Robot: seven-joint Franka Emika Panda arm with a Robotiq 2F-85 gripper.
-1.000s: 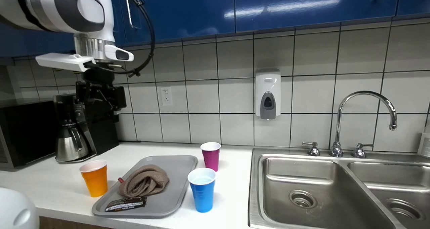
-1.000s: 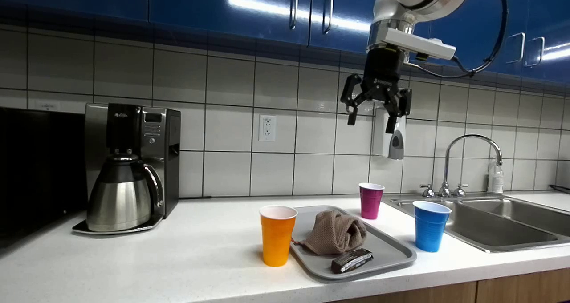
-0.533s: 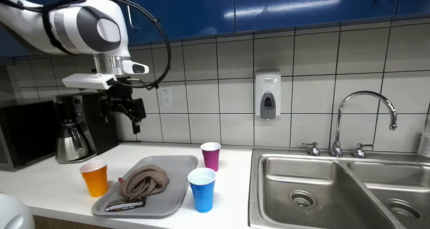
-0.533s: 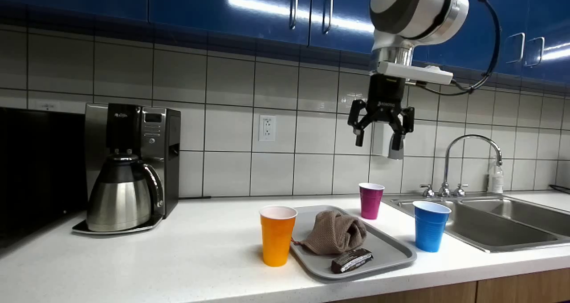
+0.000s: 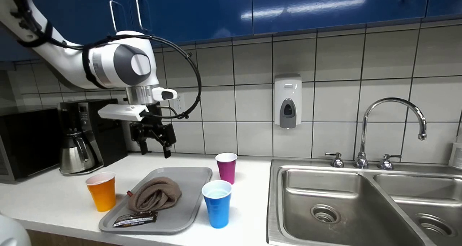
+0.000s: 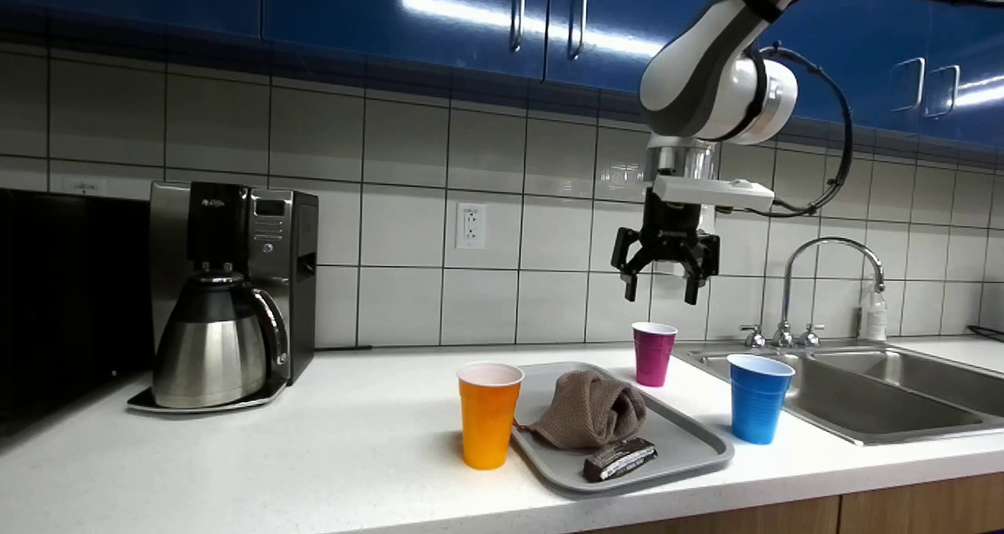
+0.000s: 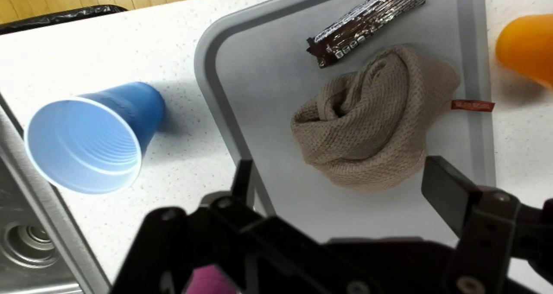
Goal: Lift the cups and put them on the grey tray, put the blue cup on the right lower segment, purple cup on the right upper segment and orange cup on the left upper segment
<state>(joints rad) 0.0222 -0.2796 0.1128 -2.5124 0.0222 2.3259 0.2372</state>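
Gripper (image 6: 661, 293), jaws apart, rumpled nubby cloth (image 6: 592, 415) on round-cornered grey tray (image 6: 682, 441), tapered plastic cups (image 6: 758, 408) beside

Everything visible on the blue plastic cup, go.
The blue, tapered, plastic-looking cup has ringed sides, a white rim and a pale ridged interior, apparently empty. It stands upright on the white speckled countertop, between the grey rectangular tray and the stainless-steel sink, apart from both; only the countertop touches it.

There are three cups (image 6: 759, 405), one tray (image 5: 193, 182), one cloth (image 5: 155, 195), one wrapped bar (image 5: 135, 219) and one sink (image 5: 274, 202).
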